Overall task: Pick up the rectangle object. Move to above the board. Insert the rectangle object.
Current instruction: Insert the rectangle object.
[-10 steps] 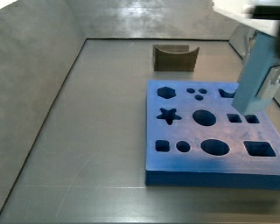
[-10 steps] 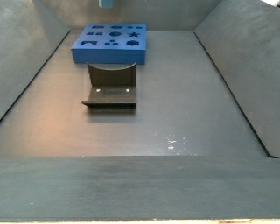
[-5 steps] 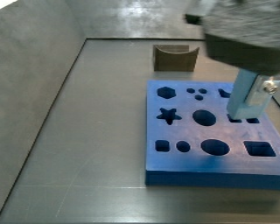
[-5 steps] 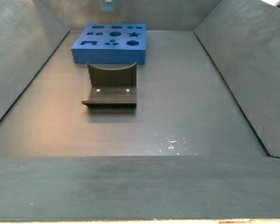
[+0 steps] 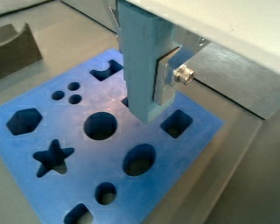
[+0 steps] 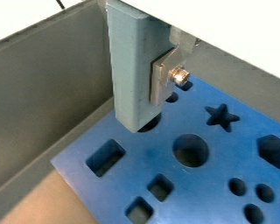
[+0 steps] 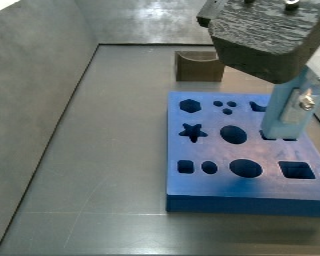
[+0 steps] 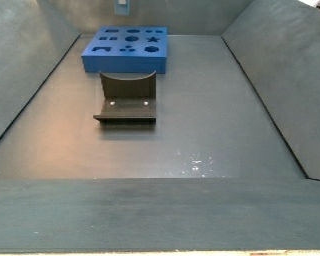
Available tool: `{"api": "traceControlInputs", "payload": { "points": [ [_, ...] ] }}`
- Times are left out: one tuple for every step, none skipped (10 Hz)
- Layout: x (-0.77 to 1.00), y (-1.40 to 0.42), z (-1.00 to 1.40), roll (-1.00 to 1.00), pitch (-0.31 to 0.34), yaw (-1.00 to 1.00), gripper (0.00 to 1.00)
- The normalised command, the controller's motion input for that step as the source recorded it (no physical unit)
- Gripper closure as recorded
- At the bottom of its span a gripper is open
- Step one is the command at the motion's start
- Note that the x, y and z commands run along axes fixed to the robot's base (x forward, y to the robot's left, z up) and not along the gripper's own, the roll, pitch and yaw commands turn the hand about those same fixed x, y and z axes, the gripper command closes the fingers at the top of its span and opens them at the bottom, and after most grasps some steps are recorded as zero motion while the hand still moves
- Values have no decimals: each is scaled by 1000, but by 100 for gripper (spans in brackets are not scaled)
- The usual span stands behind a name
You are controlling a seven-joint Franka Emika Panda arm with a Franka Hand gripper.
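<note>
The rectangle object (image 5: 145, 61) stands upright, clamped in my end effector (image 5: 154, 83), with its lower end in the air above the board (image 5: 60, 131). In both wrist views the rectangular cut-out is in plain sight, and the pale block is not in it. One silver finger (image 6: 164, 72) lies flat against the block's side, with a bolt head (image 6: 178, 77) beside it; my grip is closed on the rectangle object (image 6: 133, 66).

In a side view, my end effector (image 7: 288, 105) is over the far right part of the board (image 7: 210, 185), and the rectangle object (image 7: 282, 110) hangs above the board's top face near its right edge.

The board (image 8: 125, 50) lies flat on the tabletop (image 8: 190, 140). A star cut-out (image 5: 52, 158) and a hexagon cut-out (image 5: 22, 122) are open. The dark brown U-shaped holder (image 7: 199, 66) stands beyond the board, apart from it; in a side view the fixture (image 8: 127, 100) stands just in front of the board.
</note>
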Motion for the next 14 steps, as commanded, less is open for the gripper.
{"api": "traceControlInputs", "payload": {
  "points": [
    [874,-280,-134,86,0,-180,100],
    [849,-226,-134,69,0,-200,100],
    [680,-160,-86,83,163,-111,100],
    [954,-91,-169,46,543,0,100],
    [914,-71,-203,60,637,0,100],
    [880,-74,-169,29,680,0,100],
    [740,-140,-63,86,526,0,100],
    [809,-151,-89,94,531,0,100],
    [237,-69,0,51,346,0,100],
    [34,0,0,0,0,0,100],
    [891,0,-66,46,703,0,100],
    [874,0,-71,20,734,0,100],
    [106,0,0,0,6,0,100],
    [0,0,-6,-9,0,0,100]
  ]
}}
